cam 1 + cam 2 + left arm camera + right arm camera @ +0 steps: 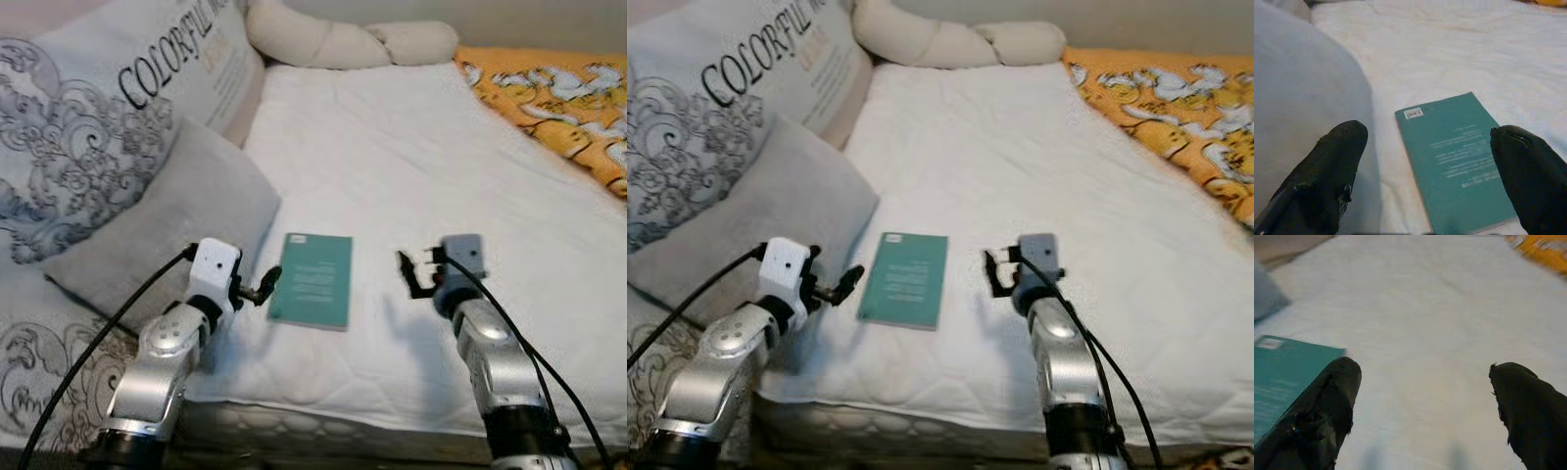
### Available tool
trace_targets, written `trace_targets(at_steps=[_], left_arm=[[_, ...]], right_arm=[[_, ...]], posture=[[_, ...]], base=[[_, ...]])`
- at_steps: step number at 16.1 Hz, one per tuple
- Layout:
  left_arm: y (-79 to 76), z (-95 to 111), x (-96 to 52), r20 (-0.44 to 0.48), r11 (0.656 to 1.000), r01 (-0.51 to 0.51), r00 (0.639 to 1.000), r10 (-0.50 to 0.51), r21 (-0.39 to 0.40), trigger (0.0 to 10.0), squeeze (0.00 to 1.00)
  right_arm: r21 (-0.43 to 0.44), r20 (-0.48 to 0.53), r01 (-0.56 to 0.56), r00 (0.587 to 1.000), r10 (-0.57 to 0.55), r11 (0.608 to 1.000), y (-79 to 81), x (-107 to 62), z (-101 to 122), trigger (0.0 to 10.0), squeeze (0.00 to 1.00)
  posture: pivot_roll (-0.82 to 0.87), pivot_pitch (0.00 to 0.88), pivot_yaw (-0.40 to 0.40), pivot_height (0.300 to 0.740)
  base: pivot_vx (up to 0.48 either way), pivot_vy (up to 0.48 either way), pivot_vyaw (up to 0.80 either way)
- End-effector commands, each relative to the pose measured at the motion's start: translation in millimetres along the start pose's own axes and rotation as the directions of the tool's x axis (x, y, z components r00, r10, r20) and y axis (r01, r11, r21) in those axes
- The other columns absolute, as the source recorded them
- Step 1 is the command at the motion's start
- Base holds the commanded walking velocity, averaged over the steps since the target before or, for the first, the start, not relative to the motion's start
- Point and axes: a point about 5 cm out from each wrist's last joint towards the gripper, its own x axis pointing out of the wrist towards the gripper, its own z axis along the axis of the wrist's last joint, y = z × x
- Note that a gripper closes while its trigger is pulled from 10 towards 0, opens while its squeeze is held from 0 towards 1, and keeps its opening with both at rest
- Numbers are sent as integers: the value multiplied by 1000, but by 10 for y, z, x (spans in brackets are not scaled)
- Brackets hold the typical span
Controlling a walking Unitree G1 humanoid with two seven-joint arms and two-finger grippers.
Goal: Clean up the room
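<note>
A thin teal paperback book (312, 280) lies flat on the white quilted bed (411, 166), near the bed's front edge and just beside a plain grey cushion (167, 220) that leans at the left. Behind that cushion stands a large pale pillow printed with grey scrollwork and black lettering (88, 117). A long cream bolster (343, 41) lies across the head of the bed, and an orange blanket with a white pattern (554, 98) covers the right side.

The left gripper (263, 287) hovers low over the bed at the book's left edge, between the cushion and the book; in the left wrist view its two black fingers (1327, 176) stand wide apart, with the book's near end between them, and grip nothing. The right gripper (409, 274) hangs over bare sheet to the right of the book, apart from it; its fingers (1317, 421) are also spread wide and empty, with a corner of the book just beside one of them
</note>
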Motion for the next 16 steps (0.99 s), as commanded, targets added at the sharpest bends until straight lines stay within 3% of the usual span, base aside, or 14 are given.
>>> trace_targets(at_steps=[1, 4, 6, 10, 16], left_arm=[[68, -35, -11, -12, 999, -38, 999, 38, 6, 10000, 275], [81, -40, -15, -9, 999, -53, 999, 53, 6, 10000, 278], [85, -46, -15, -7, 998, -59, 998, 59, 8, 10000, 275], [100, -45, -1, 1, 997, -78, 997, 78, 25, 10000, 275], [95, -48, 6, 0, 997, -73, 997, 73, 30, 10000, 275]], right_arm=[[-25, 36, -18, 999, 18, 1000, 91, 14, 77, 10000, 0], [179, 147, 18, 988, -44, 984, 6, 10, 218, 10000, 0], [180, 143, 83, 984, -110, 980, -46, 14, 223, 10000, 0], [123, 102, 8, 995, -21, 992, 17, -10, 129, 10000, 0], [116, 78, 26, 996, -35, 993, 7, -4, 90, 10000, 0]], posture=[[101, 0, 18, 740], [99, 0, 21, 740], [99, 0, 23, 740], [96, 0, 28, 740], [95, 0, 29, 740]], base=[[0, -345, 0], [0, -344, 0], [0, -345, 0], [0, -342, 0], [0, -342, 0]])
